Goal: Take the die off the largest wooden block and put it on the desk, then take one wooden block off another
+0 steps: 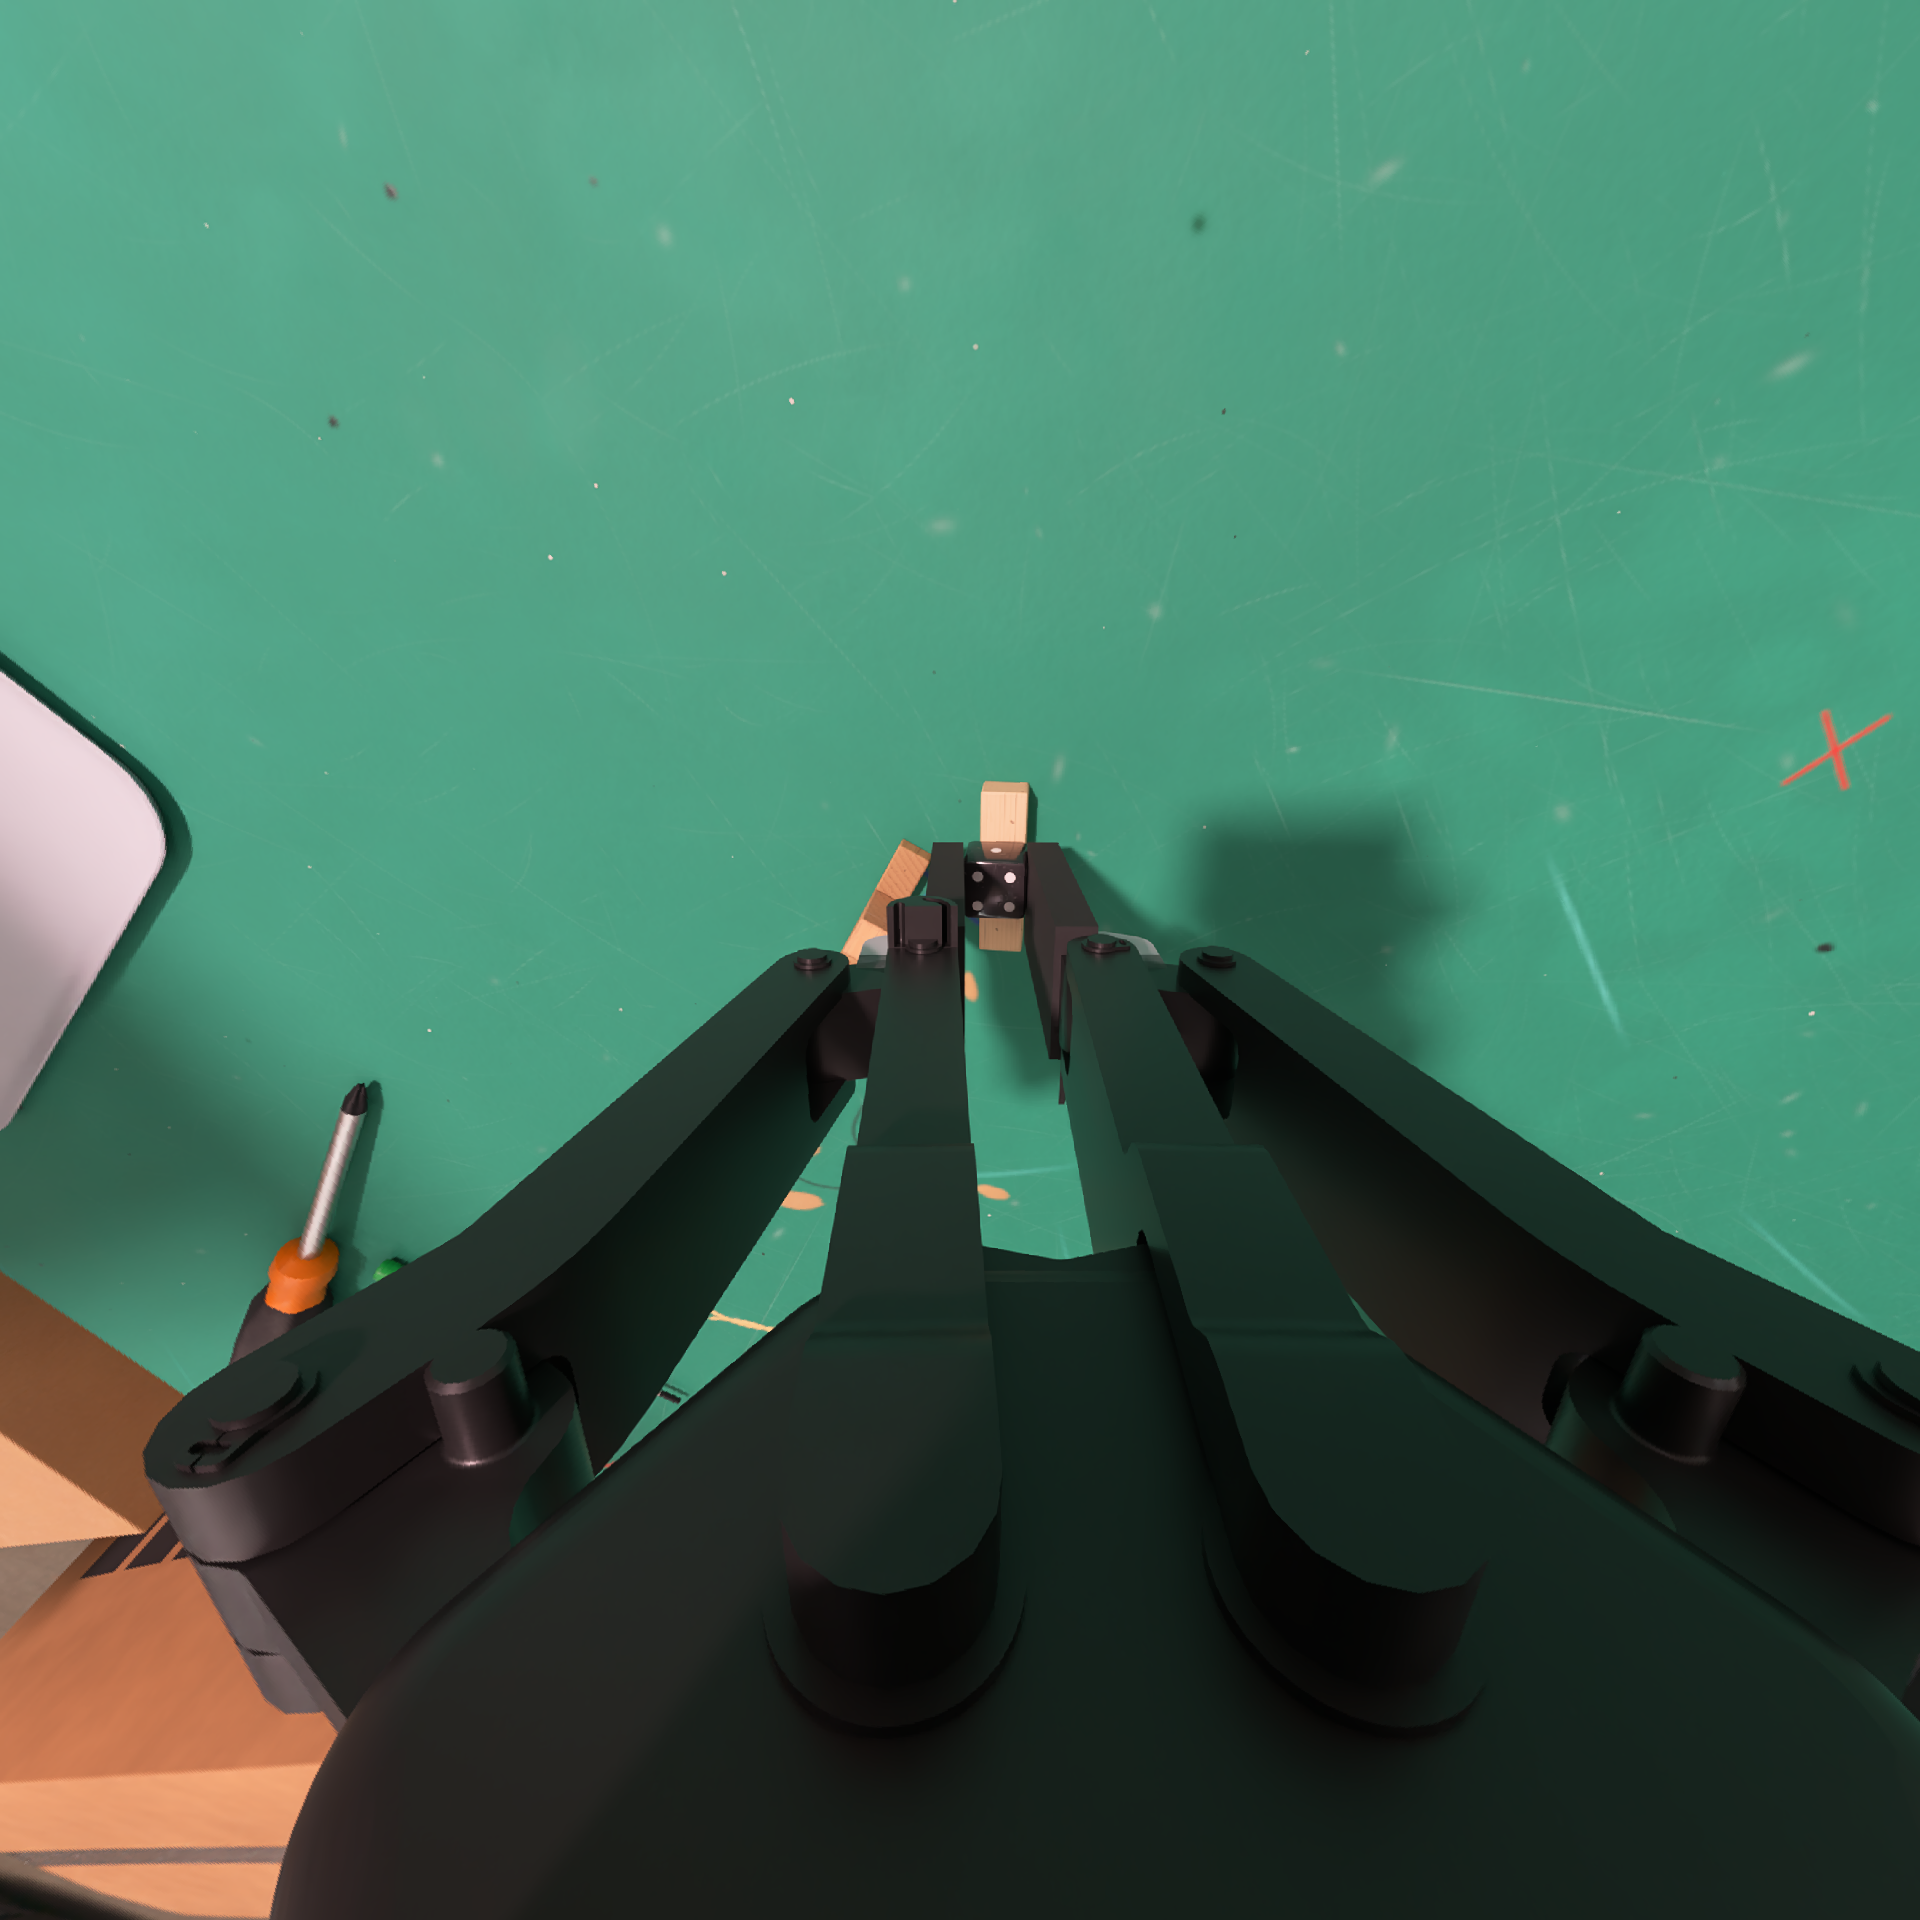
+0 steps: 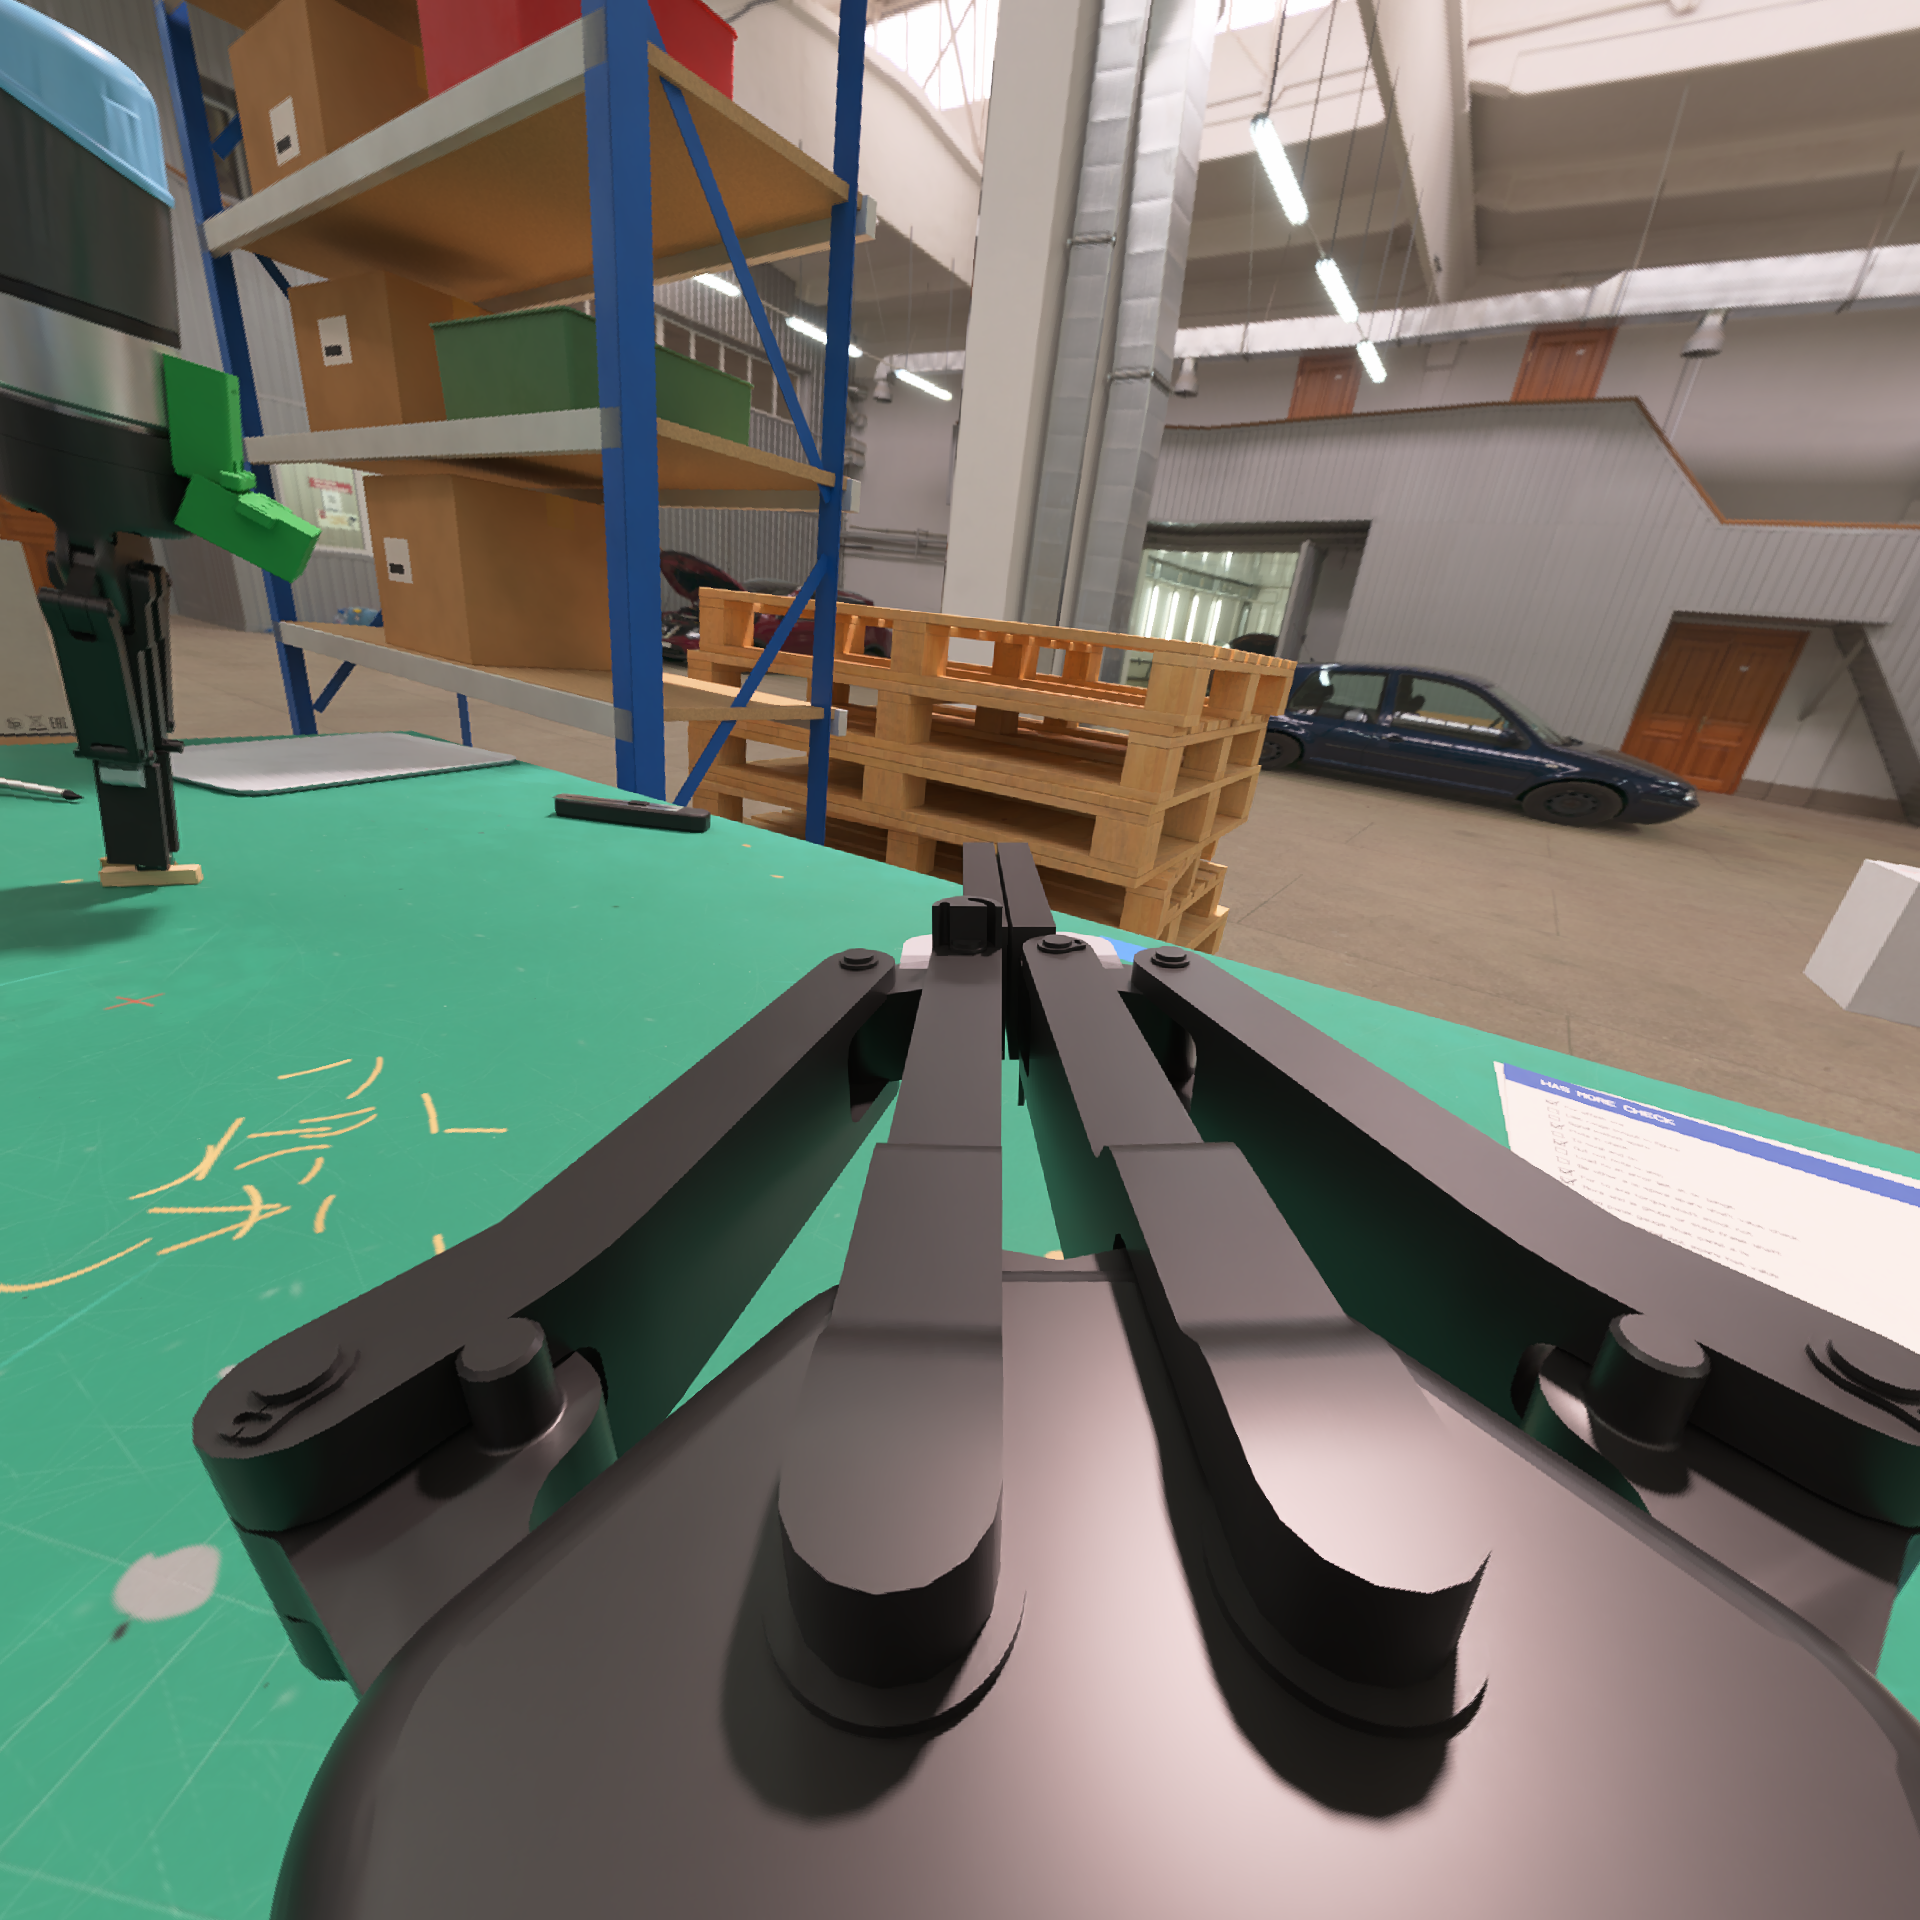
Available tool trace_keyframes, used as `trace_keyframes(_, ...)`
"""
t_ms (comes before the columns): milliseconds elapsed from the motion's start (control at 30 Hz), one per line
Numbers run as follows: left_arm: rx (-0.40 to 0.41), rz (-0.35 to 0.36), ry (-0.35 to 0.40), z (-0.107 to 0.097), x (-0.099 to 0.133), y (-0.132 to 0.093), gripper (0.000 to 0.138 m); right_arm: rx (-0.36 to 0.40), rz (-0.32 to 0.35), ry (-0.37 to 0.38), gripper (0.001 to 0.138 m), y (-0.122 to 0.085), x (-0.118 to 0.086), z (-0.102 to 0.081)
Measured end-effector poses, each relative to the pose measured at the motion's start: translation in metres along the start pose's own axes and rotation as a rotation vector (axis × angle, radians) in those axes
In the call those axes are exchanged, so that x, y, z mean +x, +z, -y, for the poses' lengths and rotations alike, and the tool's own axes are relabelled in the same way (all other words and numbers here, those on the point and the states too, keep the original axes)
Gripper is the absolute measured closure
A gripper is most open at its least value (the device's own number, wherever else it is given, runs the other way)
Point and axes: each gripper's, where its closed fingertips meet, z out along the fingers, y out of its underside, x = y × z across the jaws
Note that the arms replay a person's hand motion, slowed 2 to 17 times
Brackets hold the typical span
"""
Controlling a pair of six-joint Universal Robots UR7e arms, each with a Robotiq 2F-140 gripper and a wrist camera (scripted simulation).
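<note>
L wrist view:
L gripper (image 1: pixel 995 883): points down at the mat (image 1: pixel 935 364); fingers narrowed onto the die (image 1: pixel 994 884), one pad each side, both touching.
Die: black w/ white pips; sits between the pads over the block (image 1: pixel 1004 812). Whether it touches the block: cannot tell.
Block: pale wood; long axis runs away from cam, up-frame; far end shows past the die, near end (image 1: pixel 1001 933) below it.
2nd block (image 1: pixel 885 896): darker wood, just left of the fingers, long axis slanted up-right; partly hidden by the left finger.
Screwdriver (image 1: pixel 330 1195): orange collar, tip points up-frame; lower left, well apart from the blocks.
Red cross (image 1: pixel 1835 748): on mat, far right.

R wrist view:
R gripper (image 2: pixel 1000 883): fingers fully together, nothing between them; over the mat's (image 2: pixel 468 987) far edge, aimed outward.
L gripper (image 2: pixel 130 800): far left, vertical, tips at a flat block (image 2: pixel 151 874) lying on the mat; die hidden here.
Paper (image 2: pixel 1714 1195): on mat, right edge.
</note>
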Motion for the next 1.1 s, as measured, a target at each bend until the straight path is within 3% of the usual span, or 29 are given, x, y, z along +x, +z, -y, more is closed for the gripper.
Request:
trace_keyframes(633,0.01,0.011,-0.002,0.002,0.002,-0.004,0.122,-0.002,0.001,0.003,0.138,0.0,0.0,-0.001)
trace_keyframes(1100,0.058,0.047,0.001,0.005,0.005,-0.022,0.122,0.002,0.003,0.004,0.138,-0.001,0.0,0.001)
